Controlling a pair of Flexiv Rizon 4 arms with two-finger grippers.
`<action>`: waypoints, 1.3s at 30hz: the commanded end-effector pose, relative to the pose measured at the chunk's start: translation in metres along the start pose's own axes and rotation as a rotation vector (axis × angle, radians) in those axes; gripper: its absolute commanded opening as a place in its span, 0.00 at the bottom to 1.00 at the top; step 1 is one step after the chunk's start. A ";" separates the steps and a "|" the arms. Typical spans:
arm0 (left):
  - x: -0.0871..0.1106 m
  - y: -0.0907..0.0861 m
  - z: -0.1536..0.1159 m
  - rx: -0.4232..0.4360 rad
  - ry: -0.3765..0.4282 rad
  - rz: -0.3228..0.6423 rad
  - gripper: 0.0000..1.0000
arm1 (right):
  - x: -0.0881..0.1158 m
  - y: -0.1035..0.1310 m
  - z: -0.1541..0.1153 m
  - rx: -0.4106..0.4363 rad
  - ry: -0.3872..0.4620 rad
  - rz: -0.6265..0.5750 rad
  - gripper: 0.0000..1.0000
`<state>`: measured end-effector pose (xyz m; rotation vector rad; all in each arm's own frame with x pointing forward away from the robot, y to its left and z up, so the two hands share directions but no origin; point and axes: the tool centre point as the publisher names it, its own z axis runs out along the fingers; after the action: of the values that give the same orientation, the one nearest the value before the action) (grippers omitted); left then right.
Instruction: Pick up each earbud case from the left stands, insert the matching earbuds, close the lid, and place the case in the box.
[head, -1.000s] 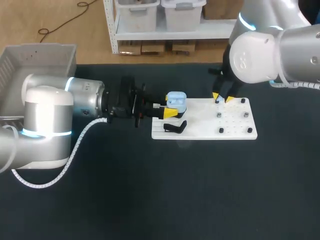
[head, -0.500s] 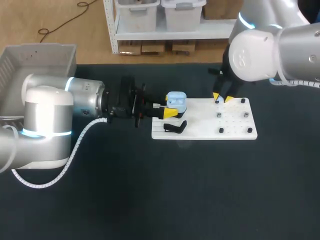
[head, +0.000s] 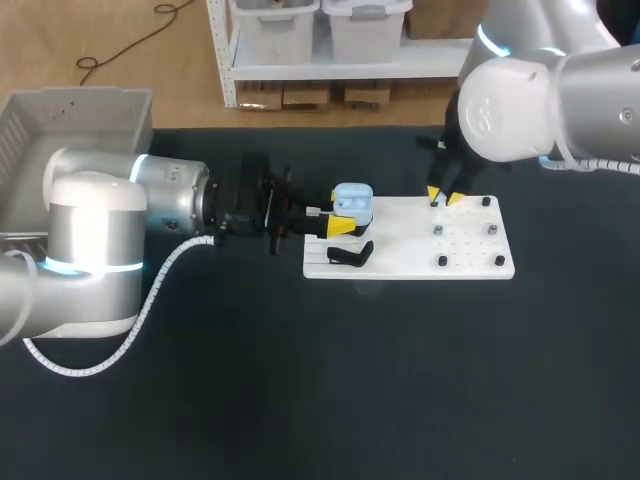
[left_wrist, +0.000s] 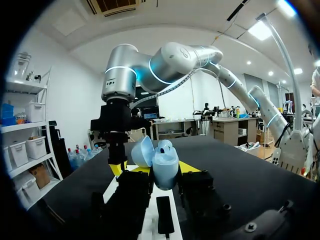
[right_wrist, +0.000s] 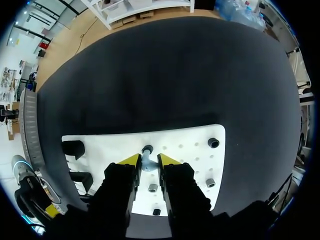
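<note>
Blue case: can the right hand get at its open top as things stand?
Probably yes: the left hand holds the blue case from the left; only white board lies between it and the right hand, shut on an earbud.

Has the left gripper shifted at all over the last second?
No. The left gripper holds the blue earbud case at the same spot over the left end of the white board in all three head views.

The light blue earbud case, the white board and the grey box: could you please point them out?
light blue earbud case (head: 352, 205), head view, its middle
white board (head: 400, 265), head view, bare front edge
grey box (head: 90, 112), head view, far wall
</note>
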<state>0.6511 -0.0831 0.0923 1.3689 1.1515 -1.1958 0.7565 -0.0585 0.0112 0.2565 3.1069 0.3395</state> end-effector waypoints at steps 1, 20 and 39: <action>0.000 -0.002 0.000 -0.006 -0.001 0.003 0.00 | 0.002 0.000 0.001 0.001 -0.003 0.001 0.14; 0.000 -0.002 0.000 -0.006 -0.001 0.003 0.00 | 0.030 0.004 -0.048 -0.026 -0.055 0.011 0.00; 0.000 -0.002 0.000 -0.006 -0.001 0.003 0.00 | 0.113 0.072 -0.152 0.006 -0.096 -0.118 0.00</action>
<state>0.6511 -0.0831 0.0923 1.3689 1.1516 -1.1959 0.6757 -0.0122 0.1608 0.0880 3.0436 0.3422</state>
